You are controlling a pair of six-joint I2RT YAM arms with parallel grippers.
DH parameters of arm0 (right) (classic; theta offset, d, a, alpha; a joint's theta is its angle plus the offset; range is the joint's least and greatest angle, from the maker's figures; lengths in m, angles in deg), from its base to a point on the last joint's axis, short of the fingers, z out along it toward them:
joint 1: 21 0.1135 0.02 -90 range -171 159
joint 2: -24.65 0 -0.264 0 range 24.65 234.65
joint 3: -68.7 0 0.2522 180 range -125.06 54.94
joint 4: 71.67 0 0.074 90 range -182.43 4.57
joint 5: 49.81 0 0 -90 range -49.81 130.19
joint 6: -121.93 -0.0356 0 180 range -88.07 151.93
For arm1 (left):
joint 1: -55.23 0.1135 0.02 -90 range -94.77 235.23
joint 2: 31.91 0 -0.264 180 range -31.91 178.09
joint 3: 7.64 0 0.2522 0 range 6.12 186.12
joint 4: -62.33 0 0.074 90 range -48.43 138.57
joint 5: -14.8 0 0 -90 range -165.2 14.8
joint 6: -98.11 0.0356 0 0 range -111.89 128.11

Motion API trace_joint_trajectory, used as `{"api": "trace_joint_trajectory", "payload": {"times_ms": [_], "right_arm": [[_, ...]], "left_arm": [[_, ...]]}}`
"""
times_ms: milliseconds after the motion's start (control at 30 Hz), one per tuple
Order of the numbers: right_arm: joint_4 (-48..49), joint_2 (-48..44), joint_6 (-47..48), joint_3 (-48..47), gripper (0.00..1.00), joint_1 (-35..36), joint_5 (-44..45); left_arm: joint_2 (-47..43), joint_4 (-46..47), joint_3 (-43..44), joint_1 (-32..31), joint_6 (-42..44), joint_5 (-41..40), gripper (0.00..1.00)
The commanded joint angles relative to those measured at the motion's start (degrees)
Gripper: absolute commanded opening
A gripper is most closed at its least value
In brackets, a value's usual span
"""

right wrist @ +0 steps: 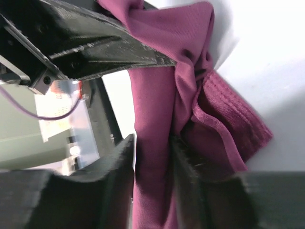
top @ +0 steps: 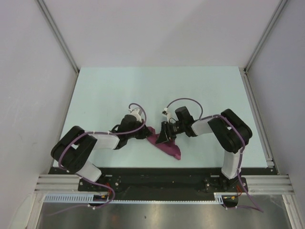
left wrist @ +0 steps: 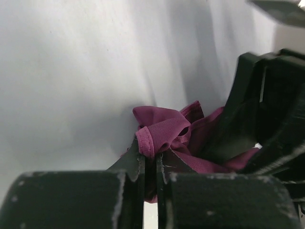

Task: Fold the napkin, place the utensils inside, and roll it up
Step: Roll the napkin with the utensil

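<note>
Napkin [top: 167, 147] was all bunched up on the table [top: 119, 90], toward the near edge, right between both arms. Left gripper [left wrist: 150, 160] was pinched tight on a rolled hem of it, and right gripper [right wrist: 152, 152] had a strip of the cloth loose between its fingers

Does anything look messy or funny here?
Yes. The napkin is scrunched into a lumpy heap at the table's near edge, between the two arms, instead of lying flat or neatly folded. The left gripper pinches a bunched bit of its hem.
</note>
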Motion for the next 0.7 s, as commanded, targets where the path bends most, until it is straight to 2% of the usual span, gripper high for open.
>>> {"api": "trace_joint_trajectory", "payload": {"times_ms": [0, 100, 133, 200, 233, 333, 533, 667], "right_arm": [[-22.35, -8.56, 11.53, -5.66, 0.50, -0.22, 11.36], [-30.53, -15.76, 15.22, -7.60, 0.57, 1.34, 21.19], [-31.70, -17.45, 16.37, -8.22, 0.58, 2.66, 28.01], [-33.46, -20.53, 18.92, -8.14, 0.60, 7.47, 35.51], [-32.94, -23.16, 19.62, -7.09, 0.60, 9.25, 42.33], [-29.69, -26.34, 22.70, -4.98, 0.62, 15.74, 50.54], [-25.56, -24.59, 29.64, -2.43, 0.66, 26.30, 63.21], [-25.12, -20.12, 31.67, -2.86, 0.65, 28.07, 64.99]], "left_arm": [[1.57, -6.32, 3.75, 0.09, 2.03, -0.86, 0.00], [2.36, -10.45, 6.12, 0.09, 3.00, -0.86, 0.00], [2.54, -11.86, 6.48, 0.09, 3.09, -0.86, 0.00], [2.89, -12.66, 7.36, 0.09, 3.18, -0.25, 0.00], [3.07, -13.27, 7.53, 0.18, 3.18, -0.16, 0.00], [3.24, -13.98, 8.06, 0.09, 3.09, 0.54, 0.00], [4.65, -14.94, 9.47, 0.09, 3.18, 2.04, 0.00], [5.27, -15.03, 10.00, 0.09, 3.01, 2.57, 0.00]]}}
